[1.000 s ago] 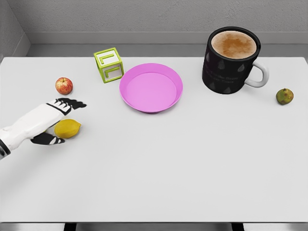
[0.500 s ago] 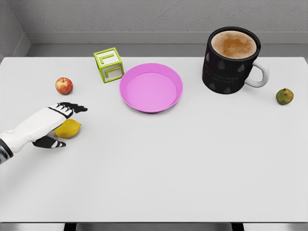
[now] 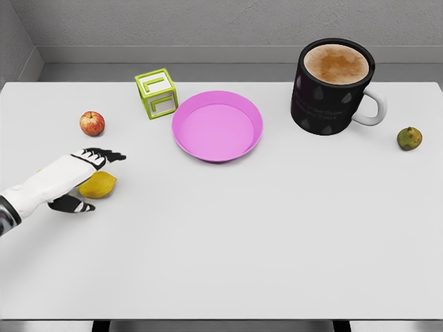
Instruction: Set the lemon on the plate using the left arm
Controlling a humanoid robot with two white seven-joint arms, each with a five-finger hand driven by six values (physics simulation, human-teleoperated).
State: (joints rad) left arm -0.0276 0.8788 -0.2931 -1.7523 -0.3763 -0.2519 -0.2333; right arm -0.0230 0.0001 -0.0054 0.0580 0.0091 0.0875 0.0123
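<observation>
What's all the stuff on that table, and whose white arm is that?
lemon: one, yellow, near left, partly under the hand
plate: one, pink, centre back, nothing on it
apple: one, red, far left
letter block: one, lime green and white, left of the plate
mug: one, black, white handle, brown drink, right back
small fruit: one, greenish, far right
table: one, white
left hand: one, white with black fingers, open around the lemon

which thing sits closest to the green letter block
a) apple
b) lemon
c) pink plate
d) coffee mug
c: the pink plate lies right beside the green block, its rim almost touching it, while the other three things sit farther off.
</observation>
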